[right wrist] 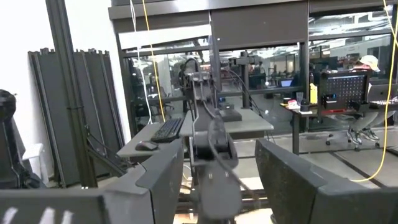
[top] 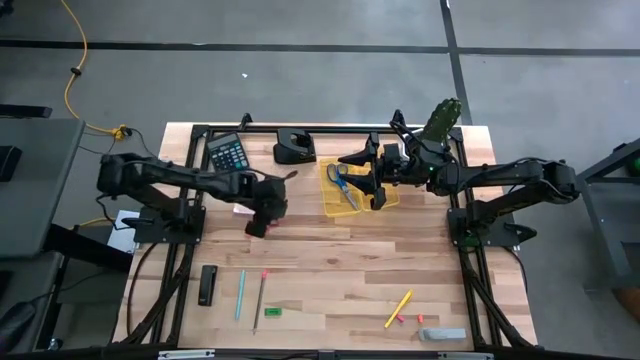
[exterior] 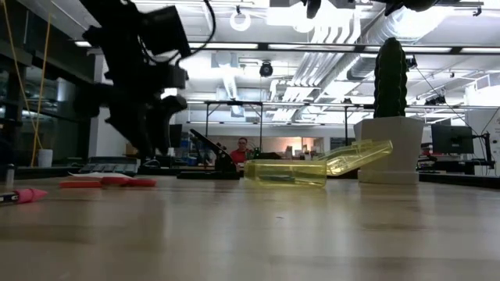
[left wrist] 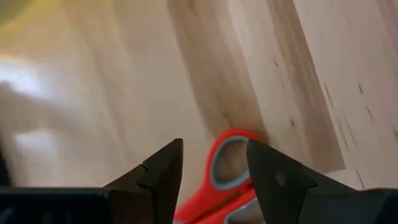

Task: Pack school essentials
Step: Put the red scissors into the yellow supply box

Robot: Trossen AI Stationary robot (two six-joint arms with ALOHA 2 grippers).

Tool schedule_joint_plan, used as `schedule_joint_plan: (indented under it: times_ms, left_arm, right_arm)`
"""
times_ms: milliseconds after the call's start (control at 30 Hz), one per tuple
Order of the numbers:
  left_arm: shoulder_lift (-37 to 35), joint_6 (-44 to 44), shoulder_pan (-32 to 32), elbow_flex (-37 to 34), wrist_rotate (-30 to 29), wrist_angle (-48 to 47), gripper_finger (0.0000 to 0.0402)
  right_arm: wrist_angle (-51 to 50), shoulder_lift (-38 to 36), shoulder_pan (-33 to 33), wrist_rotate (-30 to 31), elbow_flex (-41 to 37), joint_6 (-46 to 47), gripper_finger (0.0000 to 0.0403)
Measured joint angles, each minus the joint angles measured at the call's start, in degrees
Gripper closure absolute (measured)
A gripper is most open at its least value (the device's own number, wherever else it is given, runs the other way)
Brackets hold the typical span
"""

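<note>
The red-handled scissors [top: 240,208] lie flat on the table; a handle loop [left wrist: 229,163] shows between the fingers of my left gripper [left wrist: 214,165]. That gripper [top: 262,212] is open and hovers just above them [exterior: 109,182]. I cannot see it touching them. The blue-handled scissors [top: 342,183] lie in the open yellow case [top: 352,190], whose lid [exterior: 359,156] tilts up. My right gripper [top: 372,182] is open over the case and points level toward the table's left; its wrist view shows open fingers [right wrist: 217,158] and the room. Teal pencil [top: 240,293], brown pencil [top: 260,300], green eraser [top: 273,313], yellow pencil [top: 398,308] and pink bits [top: 421,319] lie near the front edge.
A black calculator [top: 228,152] and a black desk tool [top: 294,148] sit at the far edge. A cactus in a white pot [top: 441,120] stands at the far right. A flat black bar [top: 207,284] lies near left, and a grey piece [top: 442,334] at the near right.
</note>
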Motion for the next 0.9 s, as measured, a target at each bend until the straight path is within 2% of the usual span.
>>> schedule_joint_plan:
  times_ms: [200, 467, 900]
  left_arm:
    - [5.60, 1.50, 0.00, 0.00, 2.14, 0.73, 0.0236]
    - [9.72, 1.99, 1.29, 0.13, 2.46, 2.55, 0.0236]
    - [5.02, 3.46, 2.29, 2.56, 1.98, 0.21, 0.0236]
  right_arm:
    - [0.00, 0.00, -0.02, 3.45, 0.00, -0.02, 0.0210]
    - [0.02, 0.02, -0.02, 3.54, 0.00, 0.00, 0.0210]
    - [0.02, 0.04, -0.02, 3.56, 0.04, 1.97, 0.0210]
